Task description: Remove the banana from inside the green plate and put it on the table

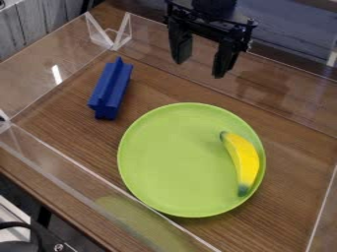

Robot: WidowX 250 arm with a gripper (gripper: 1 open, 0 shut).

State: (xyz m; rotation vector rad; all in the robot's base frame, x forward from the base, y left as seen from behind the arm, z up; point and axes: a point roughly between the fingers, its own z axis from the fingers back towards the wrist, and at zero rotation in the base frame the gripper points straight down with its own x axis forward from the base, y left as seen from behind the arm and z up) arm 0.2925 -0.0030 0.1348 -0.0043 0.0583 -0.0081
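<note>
A small curved yellow banana (241, 163) with greenish tips lies inside the green plate (165, 162), near its right rim. The plate rests on the brown wood-grain table (184, 84). My black gripper (202, 54) hangs at the top of the view, above the table behind the plate, well apart from the banana. Its fingers point down and stand open, with nothing between them.
A blue block (112, 87) lies on the table left of the gripper, beyond the plate's upper left. Low clear acrylic walls (59, 157) enclose the tabletop, with a folded clear piece (108, 34) at the back left.
</note>
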